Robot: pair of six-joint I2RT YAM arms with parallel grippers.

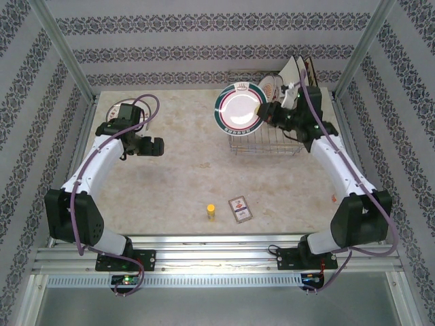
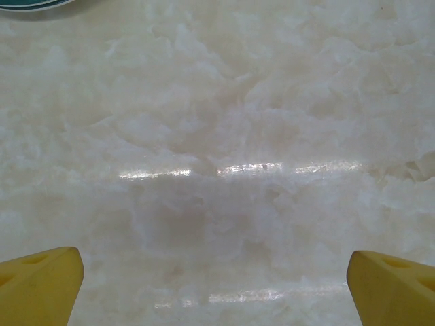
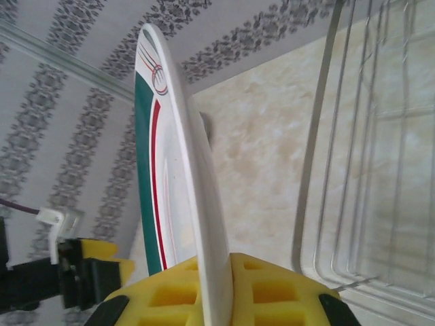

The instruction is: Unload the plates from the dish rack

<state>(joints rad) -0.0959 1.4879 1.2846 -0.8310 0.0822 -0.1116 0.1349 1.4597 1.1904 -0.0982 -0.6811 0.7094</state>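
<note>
Found the left gripper (image 1: pixel 149 147) poised over the pale marbled tabletop (image 1: pixel 190 176), yellow fingertips (image 2: pixel 41 288) spread wide apart with nothing between them. Spotted, just beyond that gripper on its far side, a round white plate with a dark green rim (image 1: pixel 122 111) lying flat on the table, partly covered by the arm; caught a sliver of that plate (image 2: pixel 30 3) at the upper edge of the left wrist view. Noted, well to the right of the left gripper and nearer the arm bases, a small yellow cylinder (image 1: pixel 211 212) on the table and, just beside it, a small picture card (image 1: pixel 240 208) lying flat. Saw the right gripper (image 1: pixel 264 113) clamped tight on the edge of a second round white plate with green and red rim bands (image 1: pixel 238 109), holding it nearly flat, face up, to the gripper's left. Confirmed from the right wrist the yellow pads (image 3: pixel 265 295) pressing both faces of that plate (image 3: pixel 180 170). Made out the rectangular chrome wire dish rack (image 1: pixel 268 139) below and right of the gripper, its wires (image 3: pixel 316 156) apart from the held plate, with another round plate (image 1: pixel 270 85) and square cream plates (image 1: pixel 297 71) standing at its far end, behind the gripper.
</note>
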